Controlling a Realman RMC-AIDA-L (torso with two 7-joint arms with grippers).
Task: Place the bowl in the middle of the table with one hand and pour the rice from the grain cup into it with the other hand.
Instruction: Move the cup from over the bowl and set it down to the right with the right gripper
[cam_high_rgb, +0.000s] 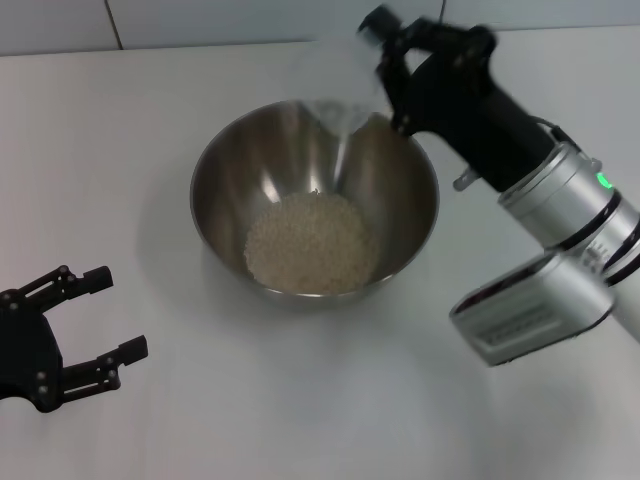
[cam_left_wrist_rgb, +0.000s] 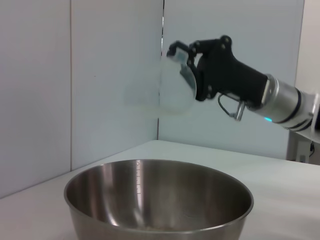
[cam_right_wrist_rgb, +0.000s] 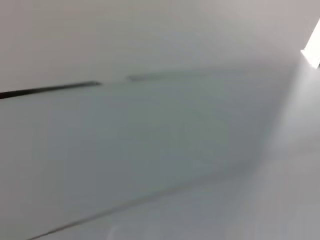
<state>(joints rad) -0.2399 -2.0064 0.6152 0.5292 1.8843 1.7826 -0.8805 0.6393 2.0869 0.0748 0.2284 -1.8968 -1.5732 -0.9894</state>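
Note:
The steel bowl (cam_high_rgb: 314, 195) stands in the middle of the white table (cam_high_rgb: 150, 130). A pale heap of rice (cam_high_rgb: 311, 243) lies in its bottom. My right gripper (cam_high_rgb: 385, 60) is shut on the clear grain cup (cam_high_rgb: 340, 85), which is tipped over the bowl's far rim. In the left wrist view the grain cup (cam_left_wrist_rgb: 167, 85) hangs tilted above the bowl (cam_left_wrist_rgb: 157, 200), with the right gripper (cam_left_wrist_rgb: 187, 55) clamped on it. My left gripper (cam_high_rgb: 105, 315) rests open near the table's front left, apart from the bowl. The right wrist view shows only wall.
White wall panels (cam_high_rgb: 200, 20) run along the back of the table. The right arm's silver-grey forearm (cam_high_rgb: 570, 220) reaches over the table's right side.

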